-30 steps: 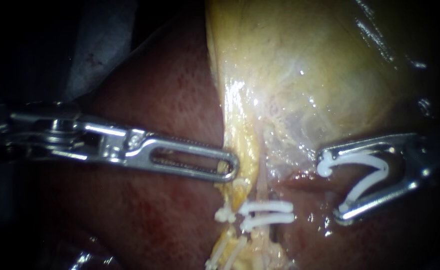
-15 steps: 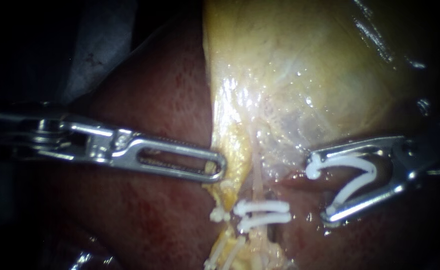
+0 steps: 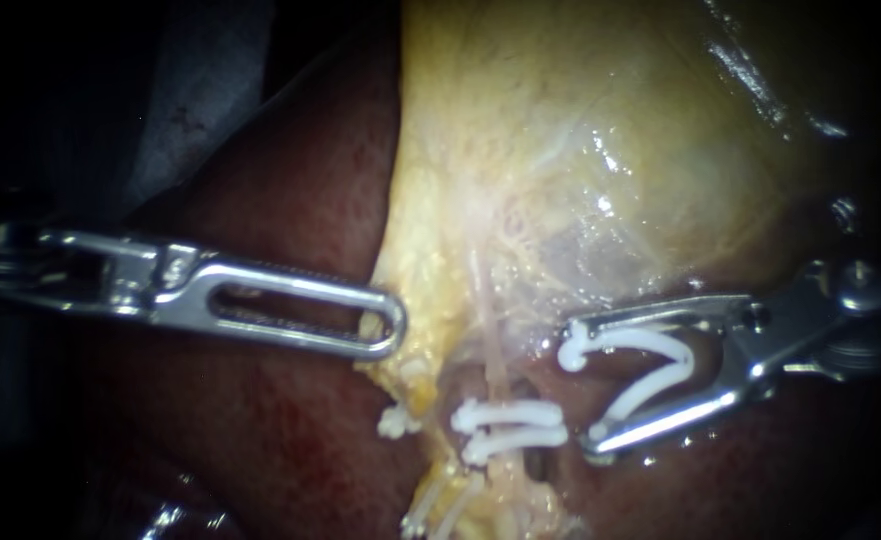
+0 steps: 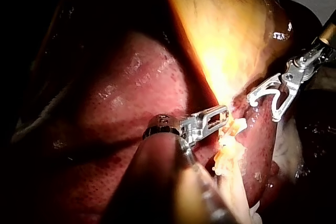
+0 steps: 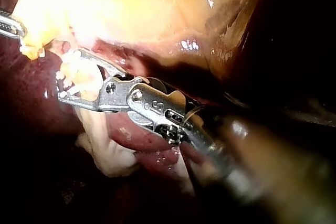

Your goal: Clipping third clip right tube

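With the left instrument's [image 3: 385, 325] jaws clamped on yellow tissue [image 3: 430, 290], the open clip [image 3: 660, 380] gripped in the right instrument [image 3: 582, 390], just beside the right tube [image 3: 497, 375], should be passed fully around it above the two seated clips [image 3: 510, 430].

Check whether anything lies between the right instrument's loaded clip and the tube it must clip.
Nothing visible does. The open clip in the right instrument faces the tube across a bare gap, above the two clips already on it; the left instrument grips yellow tissue on the tube's far side.
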